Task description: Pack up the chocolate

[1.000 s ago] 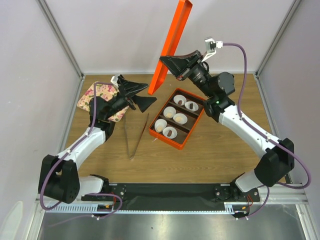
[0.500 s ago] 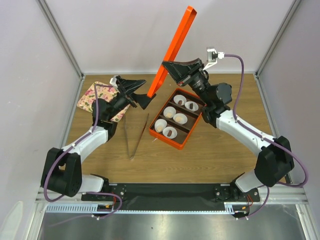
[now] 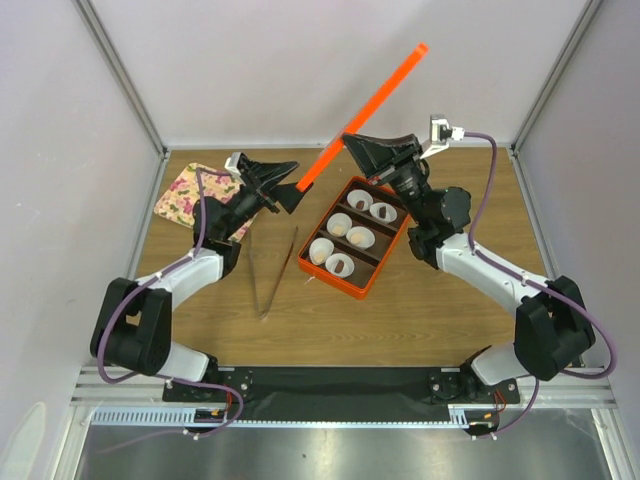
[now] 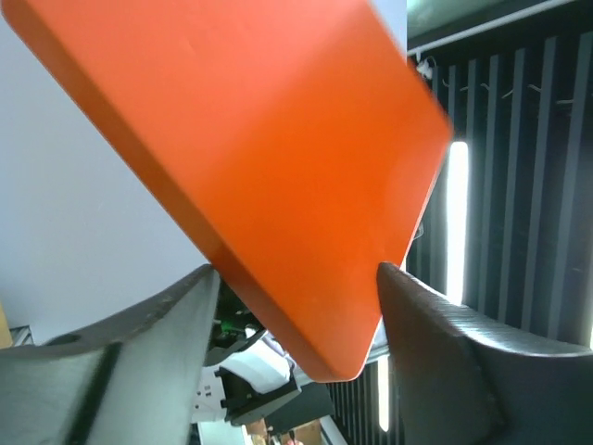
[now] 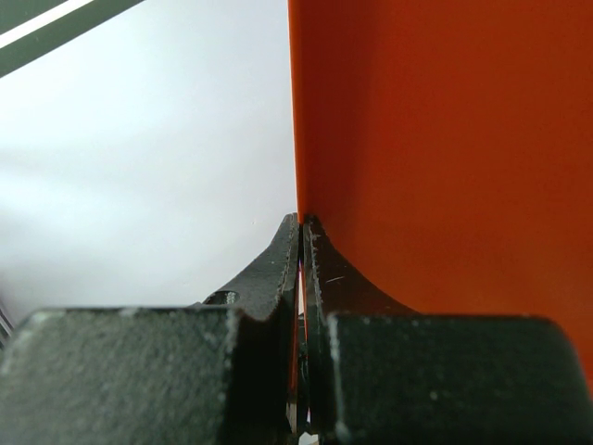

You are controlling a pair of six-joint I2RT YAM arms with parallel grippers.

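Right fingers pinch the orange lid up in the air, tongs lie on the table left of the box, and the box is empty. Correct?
Not empty: the top external view shows six white paper cups in the box, two per compartment. Otherwise right: the right fingers pinch the orange lid aloft, tongs lie on the table left of the box.

- Overhead view: bright, even light, with faint soft shadows on the wooden table (image 3: 430, 320).
- Left wrist view: the orange lid (image 4: 269, 158) blurs at its right edge, and a light strip (image 4: 460, 278) glares behind it.
- Right wrist view: the right gripper (image 5: 299, 232) looks soft, perhaps out of focus.
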